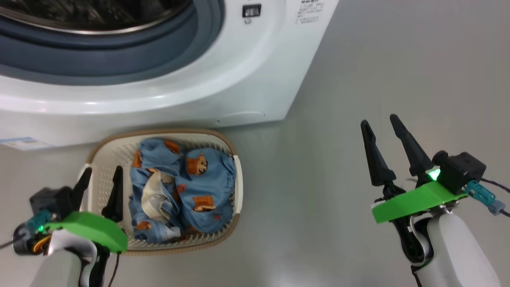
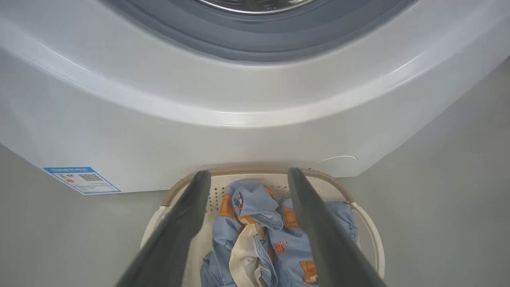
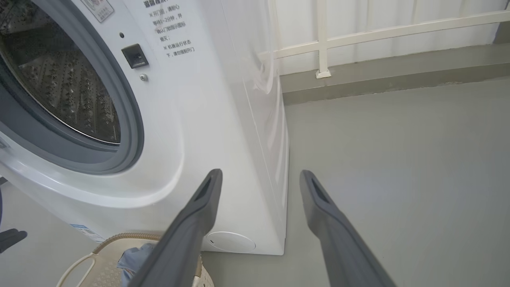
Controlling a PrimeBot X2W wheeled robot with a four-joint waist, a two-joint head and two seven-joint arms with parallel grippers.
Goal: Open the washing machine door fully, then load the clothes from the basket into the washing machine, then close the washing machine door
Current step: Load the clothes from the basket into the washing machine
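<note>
In the head view the left tool (image 1: 103, 169) sits at 8 o'clock, its two dark fingers spread wide and empty, tips over the left end of the basket (image 1: 159, 132). The right tool (image 1: 378, 119) at 4 o'clock is likewise released, holding nothing, above grey floor (image 1: 338, 79), well apart from the basket. The basket stands on the floor at 7 o'clock, just before the washing machine (image 1: 159, 91), with bear-print clothes (image 1: 199, 187) heaped inside. At 11 o'clock the rubber ring (image 1: 119, 52) frames the steel drum (image 1: 91, 16); a blue label (image 1: 20, 142) marks the machine's lower corner.
</note>
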